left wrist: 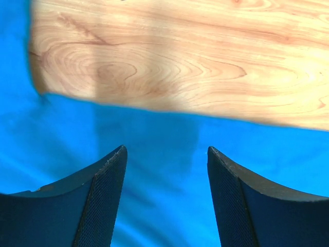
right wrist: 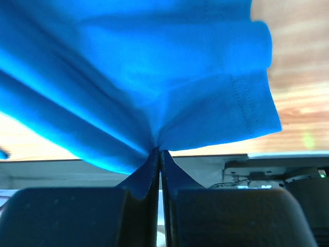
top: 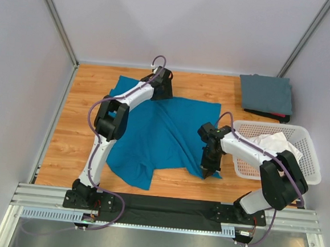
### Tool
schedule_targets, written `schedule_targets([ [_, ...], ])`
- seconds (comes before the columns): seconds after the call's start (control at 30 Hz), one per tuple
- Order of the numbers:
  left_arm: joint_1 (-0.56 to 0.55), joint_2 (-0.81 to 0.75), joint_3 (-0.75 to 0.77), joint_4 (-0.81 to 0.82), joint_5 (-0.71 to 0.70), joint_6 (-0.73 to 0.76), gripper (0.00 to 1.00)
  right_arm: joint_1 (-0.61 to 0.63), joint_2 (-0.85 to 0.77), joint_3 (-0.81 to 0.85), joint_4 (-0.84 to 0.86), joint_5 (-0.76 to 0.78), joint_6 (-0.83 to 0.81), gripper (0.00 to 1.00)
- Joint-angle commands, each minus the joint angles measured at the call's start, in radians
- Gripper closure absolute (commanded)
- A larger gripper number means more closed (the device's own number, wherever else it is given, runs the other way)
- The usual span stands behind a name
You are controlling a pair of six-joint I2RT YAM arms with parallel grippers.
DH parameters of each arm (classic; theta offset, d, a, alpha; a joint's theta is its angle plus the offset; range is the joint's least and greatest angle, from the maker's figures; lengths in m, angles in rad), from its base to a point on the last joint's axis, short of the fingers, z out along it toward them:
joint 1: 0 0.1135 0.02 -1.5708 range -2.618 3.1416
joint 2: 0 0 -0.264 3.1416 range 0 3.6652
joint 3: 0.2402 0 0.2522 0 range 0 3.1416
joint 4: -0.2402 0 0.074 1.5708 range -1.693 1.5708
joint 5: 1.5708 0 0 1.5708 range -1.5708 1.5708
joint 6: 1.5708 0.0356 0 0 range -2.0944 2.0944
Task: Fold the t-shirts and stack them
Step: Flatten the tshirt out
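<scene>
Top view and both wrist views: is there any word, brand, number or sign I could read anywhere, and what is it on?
No readable text in any view.
teal-blue t-shirt: plain, no print or label showing.
grey t-shirt: plain.
white t-shirt: plain, partly hidden in the basket.
basket: no marking visible.
left arm and right arm: no lettering can be made out at this size.
</scene>
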Motion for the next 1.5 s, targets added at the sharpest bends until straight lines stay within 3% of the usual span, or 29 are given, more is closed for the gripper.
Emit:
schedule_targets([
  [0.0,0.007,0.019,0.043,-0.015,-0.015,0.015,0.29,0.006,-0.050,-0.046,-0.022,-0.004,0.038,0.99],
  [0.07,0.007,0.026,0.054,-0.022,-0.005,0.012,0.29,0.004,-0.051,-0.047,-0.014,-0.012,0.033,0.94],
  [0.2,0.007,-0.029,0.025,0.000,0.012,0.044,0.29,0.003,-0.027,0.028,-0.029,0.010,-0.004,0.68],
  [0.4,0.008,-0.199,0.004,-0.001,0.005,0.173,0.22,-0.014,-0.005,0.232,-0.100,0.060,-0.102,0.47],
  [0.53,0.008,-0.381,-0.073,-0.027,-0.004,0.186,0.16,-0.074,0.010,0.451,-0.126,0.226,-0.101,0.47],
  [0.7,0.008,-0.584,-0.302,-0.041,0.047,0.111,0.13,-0.216,-0.011,0.389,0.129,0.208,-0.036,0.48],
  [0.8,0.008,-0.679,-0.446,-0.064,0.103,0.090,0.14,-0.262,0.060,0.379,0.317,0.263,-0.039,0.50],
  [0.93,-0.004,-0.795,-0.630,-0.094,0.195,0.083,0.18,-0.265,0.200,0.482,0.359,0.301,-0.090,0.54],
  [1.17,-0.152,-0.866,-0.841,-0.130,0.203,0.035,0.19,-0.264,0.395,0.574,0.451,0.361,-0.099,0.59],
  [1.47,-0.225,-0.824,-0.976,-0.038,0.192,-0.015,0.21,-0.264,0.610,0.698,0.448,0.373,-0.125,0.61],
])
